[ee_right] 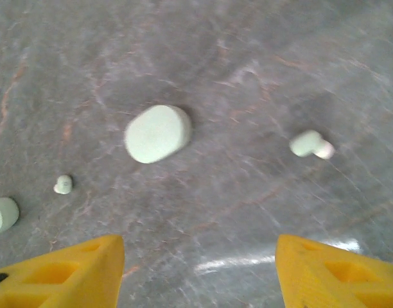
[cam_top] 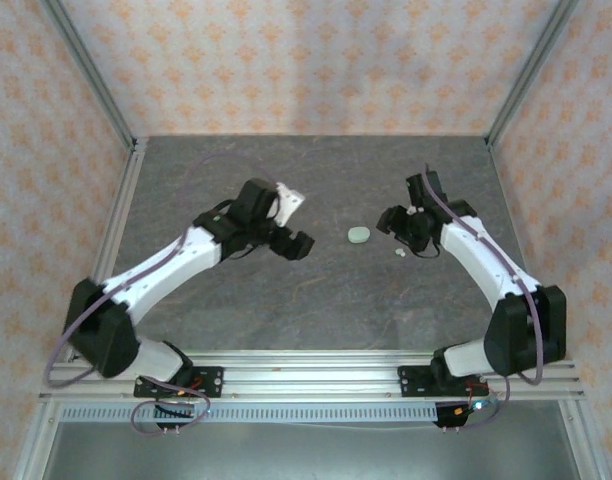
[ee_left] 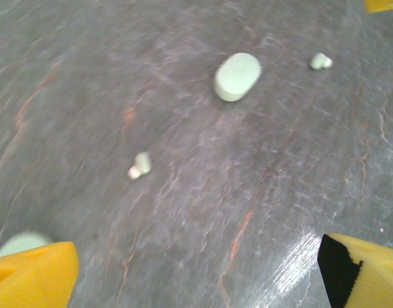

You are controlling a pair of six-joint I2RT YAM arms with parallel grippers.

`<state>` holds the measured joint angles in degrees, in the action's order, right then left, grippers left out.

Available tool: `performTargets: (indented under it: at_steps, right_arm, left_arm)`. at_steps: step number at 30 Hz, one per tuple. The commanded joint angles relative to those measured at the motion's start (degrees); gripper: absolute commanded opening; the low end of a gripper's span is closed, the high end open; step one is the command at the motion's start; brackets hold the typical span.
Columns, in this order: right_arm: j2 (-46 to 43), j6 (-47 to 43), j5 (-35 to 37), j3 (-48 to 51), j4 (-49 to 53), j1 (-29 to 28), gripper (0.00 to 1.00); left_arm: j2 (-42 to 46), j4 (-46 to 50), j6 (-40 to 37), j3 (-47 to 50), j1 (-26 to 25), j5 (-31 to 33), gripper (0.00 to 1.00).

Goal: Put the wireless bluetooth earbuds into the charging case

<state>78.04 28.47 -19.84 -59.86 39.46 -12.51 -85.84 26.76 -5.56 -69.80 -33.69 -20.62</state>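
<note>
Top external view: the mint charging case (cam_top: 359,234) is seen on the grey table (cam_top: 316,310) between both arms. The left gripper (ee_left: 198,256) and right gripper (ee_right: 198,250) are held spread wide, nothing gripped. One earbud (ee_right: 311,144) and a second earbud (ee_right: 63,185) are seen lying loose on either side of the case.

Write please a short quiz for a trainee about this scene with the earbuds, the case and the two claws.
1. True or false: the right claw holds an earbud.
2. The mint case lies: A) on the table, between the arms; B) inside a claw; C) on top of an arm.
3. Fill in: the left claw and the right claw both stand ___.
Key: 1 false; 2 A; 3 open.
</note>
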Motion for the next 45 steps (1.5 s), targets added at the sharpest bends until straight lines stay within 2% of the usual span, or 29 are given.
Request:
performTargets:
  at_steps: [1, 12, 18, 25, 29, 35, 45]
  right_arm:
    - [-4.33, 2.69, -1.15, 4.36, -1.51, 1.97, 0.64]
    - [-9.92, 5.15, -0.26, 11.61, -3.41, 3.09, 0.65]
    - [-11.45, 5.46, 0.42, 12.75, -4.11, 3.28, 0.65]
    - [-11.45, 4.86, 0.99, 12.31, -4.01, 3.38, 0.65]
    - [-11.53, 4.32, 0.96, 12.39, -3.38, 3.38, 0.65]
    - [-13.02, 3.88, 1.05, 13.42, -2.86, 3.46, 0.66]
    - [-13.84, 3.98, -0.15, 14.85, -3.97, 3.9, 0.66]
  left_arm:
    - [-10.34, 4.82, -11.39, -11.82, -3.33, -4.25, 0.94]
    - [-39.61, 18.76, -18.48, -40.57, -5.33, -7.28, 0.89]
    - [-48.81, 21.88, -19.09, -50.73, -5.76, -7.23, 0.89]
    - [-55.64, 22.45, -19.27, -57.47, -7.43, -6.59, 0.87]
    - [-59.81, 24.58, -18.22, -62.69, -7.88, -6.46, 0.75]
    - [-61.63, 25.18, -18.08, -63.1, -7.87, -5.39, 0.68]
    - [-57.78, 23.84, -17.8, -55.86, -7.88, -6.72, 0.4]
